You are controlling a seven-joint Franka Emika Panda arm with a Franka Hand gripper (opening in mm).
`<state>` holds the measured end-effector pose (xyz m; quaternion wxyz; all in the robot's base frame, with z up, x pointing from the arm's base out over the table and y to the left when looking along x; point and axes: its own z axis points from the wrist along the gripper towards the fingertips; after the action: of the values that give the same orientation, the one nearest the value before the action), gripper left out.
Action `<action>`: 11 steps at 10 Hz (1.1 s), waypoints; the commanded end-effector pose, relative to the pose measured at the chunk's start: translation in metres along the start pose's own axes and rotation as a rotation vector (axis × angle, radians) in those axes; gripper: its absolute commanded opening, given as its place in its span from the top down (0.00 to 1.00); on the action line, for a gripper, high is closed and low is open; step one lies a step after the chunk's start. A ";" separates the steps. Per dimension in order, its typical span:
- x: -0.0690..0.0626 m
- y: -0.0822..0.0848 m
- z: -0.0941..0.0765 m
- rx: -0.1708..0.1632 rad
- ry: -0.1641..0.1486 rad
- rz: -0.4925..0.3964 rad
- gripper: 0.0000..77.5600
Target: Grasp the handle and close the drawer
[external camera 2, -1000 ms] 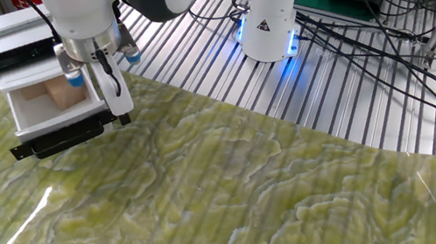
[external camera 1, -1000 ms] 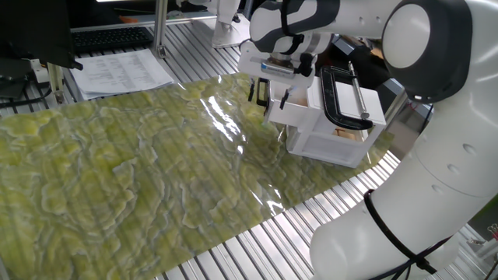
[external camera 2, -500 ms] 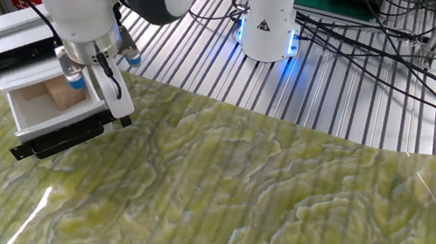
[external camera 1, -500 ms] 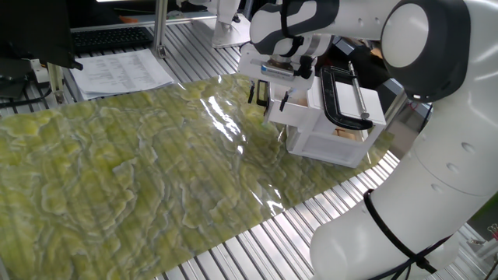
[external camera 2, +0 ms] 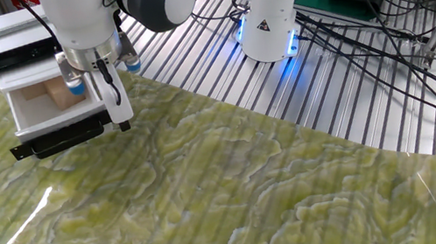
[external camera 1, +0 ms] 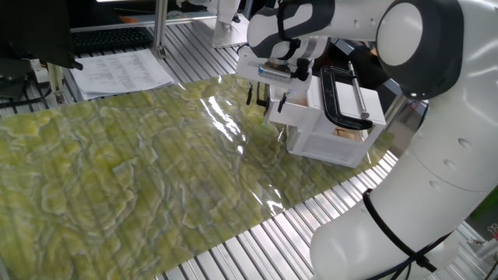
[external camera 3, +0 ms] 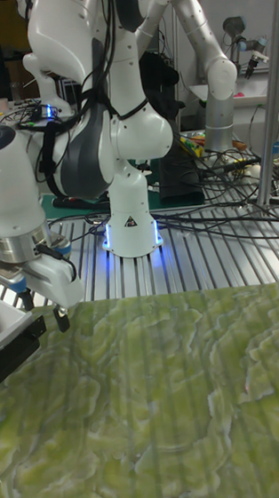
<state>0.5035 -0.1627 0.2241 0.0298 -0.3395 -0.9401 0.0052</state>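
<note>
pointing downward, the pincer (external camera 2: 116, 104) hangs just in front of the drawer (external camera 2: 52, 110), at the end of the drawer front nearest the robot base. its two fingers (external camera 1: 266, 96) stand apart with empty space between them, so it is open and holds nothing. in the tall fixed view the pincer (external camera 3: 43, 308) has its black tips just above and beside the dark front edge at the left border of the picture, but i cannot tell if they touch it

the drawer is pulled out of the white cabinet (external camera 1: 342, 128), which sits at a far corner of the green patterned mat (external camera 2: 214, 202) on the bench. a brownish thing (external camera 2: 61, 93) lies inside the drawer. the handle (external camera 2: 57, 142) is a black bar along the white drawer front, and the fingers are near its end, not around it

a big black clamp (external camera 1: 338, 97) with a silver rod lies over the top of the cabinet. the mat covers most of the bench (external camera 2: 346, 92), whose bare ribbed metal shows along the edges. in one fixed view some papers (external camera 1: 120, 71) lie at the far edge of the bench, past the mat
</note>
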 end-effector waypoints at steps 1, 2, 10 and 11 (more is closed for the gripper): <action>-0.001 -0.002 0.001 -0.002 -0.002 -0.004 0.00; -0.002 -0.002 0.002 -0.002 -0.002 -0.006 0.00; -0.002 0.001 0.005 0.010 -0.012 0.006 0.00; -0.002 0.001 0.005 0.010 -0.012 0.006 0.00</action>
<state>0.5049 -0.1630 0.2176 0.0273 -0.3421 -0.9392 0.0118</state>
